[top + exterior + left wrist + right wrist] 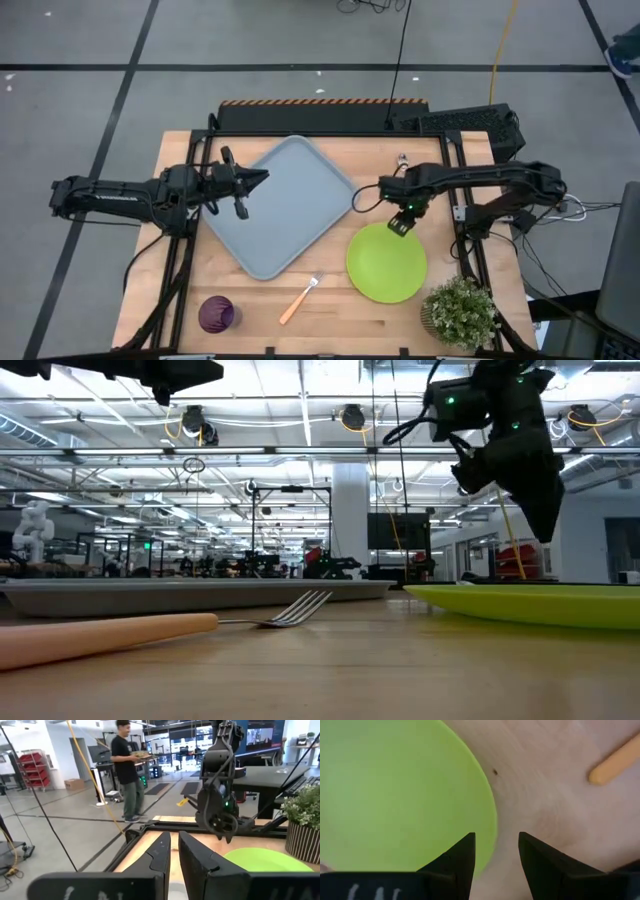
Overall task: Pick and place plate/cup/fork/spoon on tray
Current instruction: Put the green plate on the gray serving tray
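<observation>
Above the plate (386, 263), high view: right tool (400, 222) hangs over its far rim; the left is farther off. Right wrist view: open fingers (460, 857) straddle that rim, plate beneath.

In the low view the fork's (150, 632) handle end and the plate's (530, 603) right side are cut off; the cup is unseen there.

fork (300, 297) between cup (216, 313) and plate (386, 263)
</observation>
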